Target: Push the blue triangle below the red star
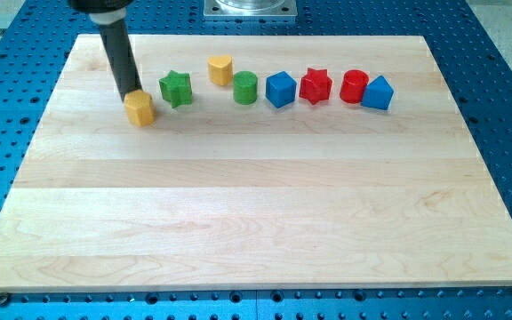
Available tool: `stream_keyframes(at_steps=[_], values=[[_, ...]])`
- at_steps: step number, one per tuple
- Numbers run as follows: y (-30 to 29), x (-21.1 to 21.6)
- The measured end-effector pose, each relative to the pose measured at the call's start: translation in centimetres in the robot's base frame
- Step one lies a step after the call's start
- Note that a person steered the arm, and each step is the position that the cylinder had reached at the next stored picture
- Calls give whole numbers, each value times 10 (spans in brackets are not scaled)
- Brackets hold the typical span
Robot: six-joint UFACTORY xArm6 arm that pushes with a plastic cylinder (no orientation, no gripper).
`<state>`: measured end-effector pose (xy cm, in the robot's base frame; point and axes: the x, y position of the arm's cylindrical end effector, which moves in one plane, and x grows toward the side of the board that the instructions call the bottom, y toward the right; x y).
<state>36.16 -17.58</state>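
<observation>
The blue triangle (378, 93) lies at the right end of a row of blocks, touching a red cylinder (353, 86) on its left. The red star (315, 85) sits just left of that cylinder. My tip (131, 93) is at the far left of the row, right behind a yellow hexagon block (139, 108), far from the blue triangle.
Also in the row are a green star (176, 89), a yellow heart-shaped block (220, 69), a green cylinder (245, 88) and a blue cube (279, 90). The wooden board (256, 222) lies on a blue perforated table (505, 107).
</observation>
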Motion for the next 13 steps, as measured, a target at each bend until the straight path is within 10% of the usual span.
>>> stream_keyframes(at_steps=[1, 4, 6, 8, 13], values=[[6, 20], [58, -102], [230, -151], [412, -87], [289, -1]])
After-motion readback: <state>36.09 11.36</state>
